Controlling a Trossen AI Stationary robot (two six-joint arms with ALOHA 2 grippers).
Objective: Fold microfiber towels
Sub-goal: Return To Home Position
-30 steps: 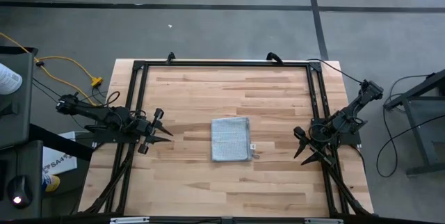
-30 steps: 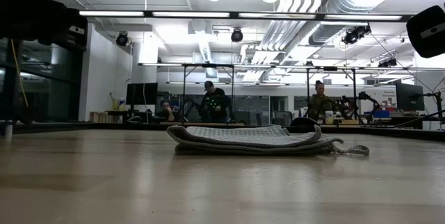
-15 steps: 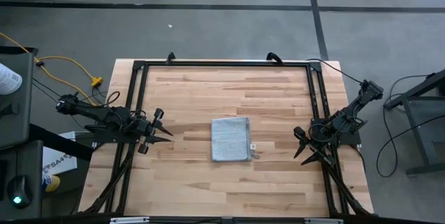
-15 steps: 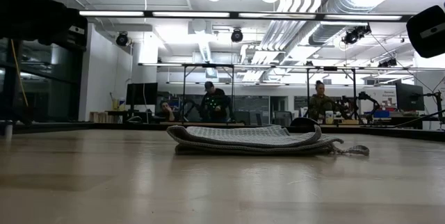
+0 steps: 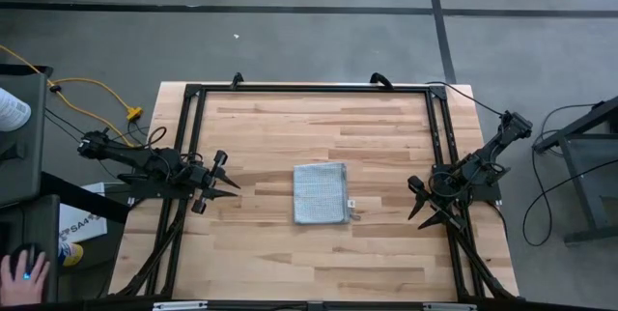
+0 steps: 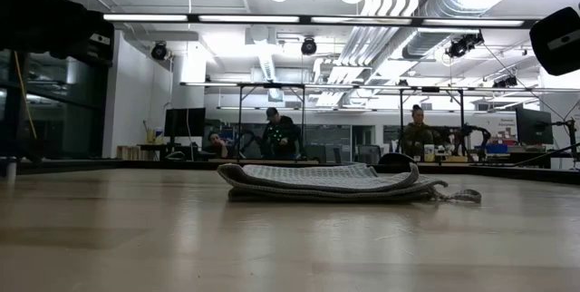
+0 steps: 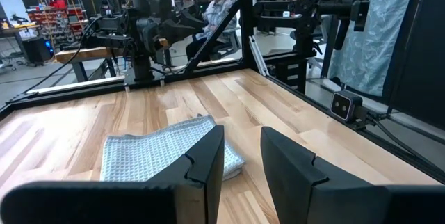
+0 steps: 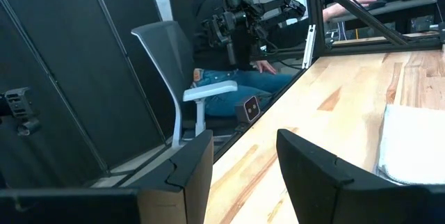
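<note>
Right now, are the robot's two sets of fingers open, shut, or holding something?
Left gripper: open, holding nothing.
Right gripper: open, holding nothing.
The towel lies apart from both.

A robotics lab, open-plan and industrial; exposed ducts (image 6: 426, 20) and strip lights (image 6: 227, 17) run across the ceiling; people (image 6: 279, 135) sit at far workstations (monitors (image 6: 184, 121), black frames (image 6: 272, 84)); the floor (image 5: 290, 41) is bare concrete.
</note>
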